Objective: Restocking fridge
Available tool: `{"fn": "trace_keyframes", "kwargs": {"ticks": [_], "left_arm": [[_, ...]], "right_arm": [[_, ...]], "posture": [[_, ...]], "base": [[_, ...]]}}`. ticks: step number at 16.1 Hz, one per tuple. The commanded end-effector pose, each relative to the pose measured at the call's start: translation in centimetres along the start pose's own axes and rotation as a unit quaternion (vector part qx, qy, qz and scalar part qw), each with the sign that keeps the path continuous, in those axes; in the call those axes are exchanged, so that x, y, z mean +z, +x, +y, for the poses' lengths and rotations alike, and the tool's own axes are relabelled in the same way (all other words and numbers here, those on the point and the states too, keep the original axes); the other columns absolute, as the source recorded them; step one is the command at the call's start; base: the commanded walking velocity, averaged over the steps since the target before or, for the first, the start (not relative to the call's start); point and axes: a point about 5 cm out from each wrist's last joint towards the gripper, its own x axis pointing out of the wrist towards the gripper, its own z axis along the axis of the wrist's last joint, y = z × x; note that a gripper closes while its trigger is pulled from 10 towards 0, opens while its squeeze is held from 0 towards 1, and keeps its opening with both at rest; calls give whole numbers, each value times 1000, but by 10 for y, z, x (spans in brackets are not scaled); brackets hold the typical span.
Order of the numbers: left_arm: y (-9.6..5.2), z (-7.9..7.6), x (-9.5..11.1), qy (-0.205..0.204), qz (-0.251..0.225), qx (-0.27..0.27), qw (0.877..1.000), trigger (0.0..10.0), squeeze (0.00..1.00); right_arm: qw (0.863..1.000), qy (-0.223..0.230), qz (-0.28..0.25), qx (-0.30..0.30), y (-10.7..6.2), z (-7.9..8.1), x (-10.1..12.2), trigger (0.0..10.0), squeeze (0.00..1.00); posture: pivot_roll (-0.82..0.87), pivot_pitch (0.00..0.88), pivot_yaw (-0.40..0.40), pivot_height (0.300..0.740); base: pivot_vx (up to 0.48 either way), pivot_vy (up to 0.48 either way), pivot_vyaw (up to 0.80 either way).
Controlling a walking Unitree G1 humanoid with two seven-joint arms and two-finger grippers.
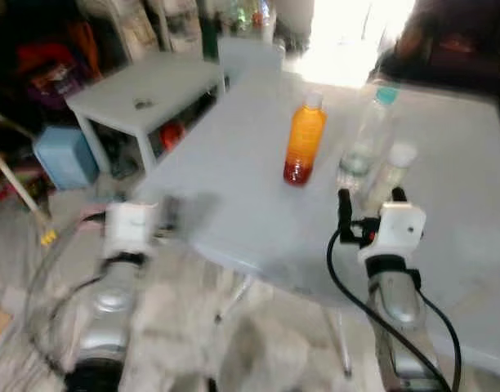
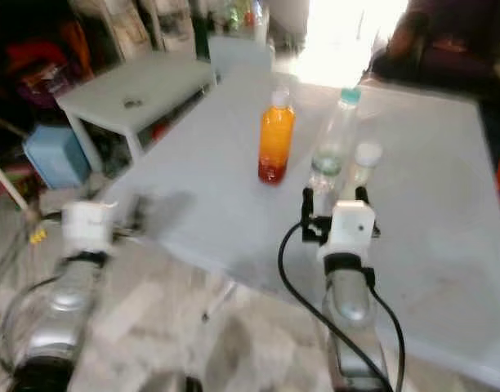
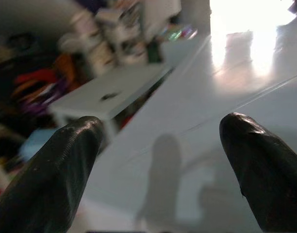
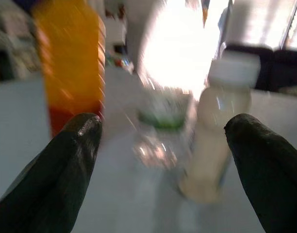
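Note:
Three bottles stand on a pale grey table (image 1: 242,155): an orange juice bottle (image 1: 305,139) with a white cap, a clear water bottle (image 1: 366,139) with a teal cap, and a small pale bottle (image 1: 391,175) with a white cap. My right gripper (image 1: 370,196) is open just in front of the small pale bottle (image 4: 217,126), its fingers (image 4: 66,165) wide apart and holding nothing. The orange bottle (image 4: 68,63) stands to its left. My left gripper (image 3: 158,165) is open at the table's near left corner, blurred in the eye views, with nothing between its fingers (image 3: 56,174).
A small white side table (image 1: 148,86) stands behind on the left, with a blue bin (image 1: 66,155) beside it and cluttered shelves at the back. Bright glare falls on the table's far end. A black cable (image 1: 348,286) loops from my right wrist.

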Motion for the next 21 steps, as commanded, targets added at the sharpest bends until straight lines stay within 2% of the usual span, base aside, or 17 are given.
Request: {"fn": "trace_keyframes", "kwargs": {"ticks": [1,3,5,7,9,11,13,14,17,19,21], "left_arm": [[0,-8,2,9,-2,-12,1000,10000,0],[2,-13,1,22,3,-35,999,10000,0],[14,-18,7,17,1,-59,998,10000,0],[20,-22,10,18,-3,-70,997,10000,0],[24,-27,17,22,-15,-93,995,10000,0],[29,-34,20,12,-18,-100,995,10000,0],[30,-37,19,6,-19,-102,995,10000,0],[29,-36,20,0,-25,-87,996,10000,0],[25,-28,18,-4,-25,-47,999,10000,0],[19,-23,12,-10,-17,-35,999,10000,0],[18,-21,11,-6,-17,-27,999,10000,0]], "right_arm": [[1000,-7,0,-25,-9,-11,1,10000,0],[999,-11,5,-39,-17,-13,0,10000,0],[999,-16,9,-49,-24,-13,2,10000,0],[998,-19,19,-52,-29,-15,0,10000,0],[998,-22,17,-50,-27,-14,2,10000,0],[999,-31,9,-30,-18,-9,6,10000,0],[999,-41,2,-1,-11,-2,9,10000,0],[999,-44,-5,26,0,3,10,10000,0],[998,-34,-13,51,20,14,13,10000,0],[997,-26,-18,74,25,24,15,10000,0],[996,-24,-7,84,26,26,9,10000,0]], "posture": [[-129,27,83,740],[-157,31,108,740],[-176,33,115,740],[-186,31,120,740],[-186,46,123,740],[-178,70,66,740],[-169,65,45,740],[-123,59,1,740],[-64,51,-50,740],[-37,50,-80,740],[-7,46,-114,740]], "base": [[0,0,0],[0,0,0],[0,0,0],[0,463,0],[0,480,-691],[0,480,-269],[0,480,0],[0,480,0],[0,0,0],[0,0,0],[0,0,0]]}}
